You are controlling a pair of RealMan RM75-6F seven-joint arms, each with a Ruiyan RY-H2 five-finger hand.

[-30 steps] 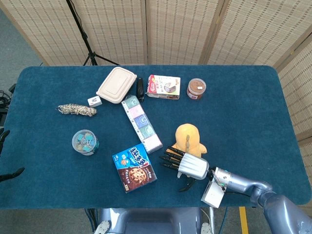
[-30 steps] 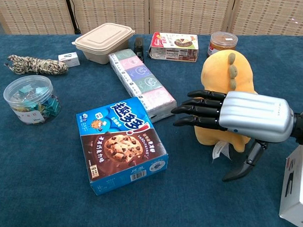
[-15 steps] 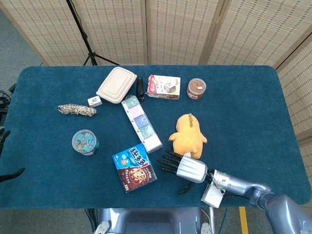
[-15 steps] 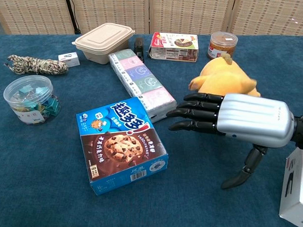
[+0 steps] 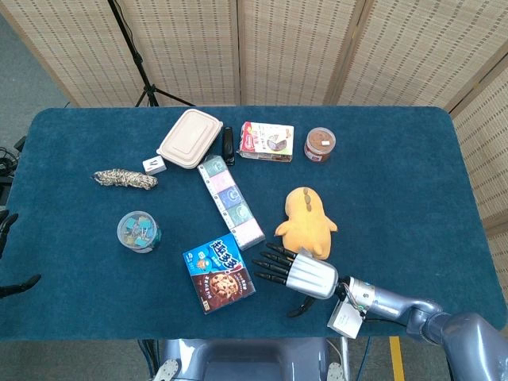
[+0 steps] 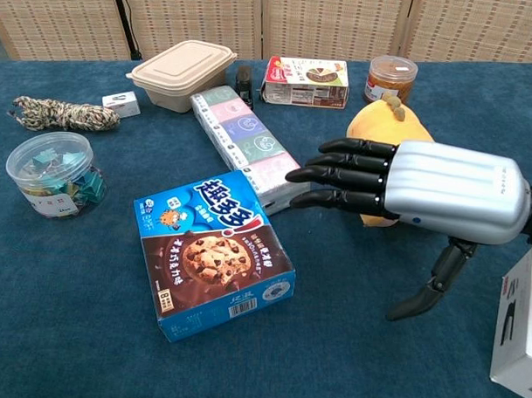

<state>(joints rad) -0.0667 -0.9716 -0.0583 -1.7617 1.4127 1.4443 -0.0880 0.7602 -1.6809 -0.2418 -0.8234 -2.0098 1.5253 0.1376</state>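
My right hand [image 5: 298,274] [image 6: 424,191] hovers low over the blue table near its front edge, fingers stretched out flat and apart, thumb hanging down, holding nothing. Just behind it a yellow plush toy [image 5: 305,221] [image 6: 387,125] lies flat on the cloth with its spotted back up, apart from the fingers. The fingertips point left toward a blue cookie box [image 5: 218,272] [image 6: 213,250] and the end of a long pastel tissue pack [image 5: 230,200] [image 6: 250,146]. At the head view's left edge, dark finger-like parts [image 5: 16,284] of my left hand show over the table's left edge; too little shows to read its state.
A white box [image 5: 343,317] [image 6: 519,334] lies by my right wrist. Further back stand a beige lunch box [image 5: 189,138], a snack carton [image 5: 267,141], a brown jar [image 5: 320,144] and a black item [image 5: 228,144]. A rope bundle [image 5: 125,179], small white cube [image 5: 154,165] and clear tub [image 5: 138,231] lie left.
The plush, upright against my right hand a second ago, has tipped away and now lies flat. My right hand has shifted slightly left toward the cookie box.
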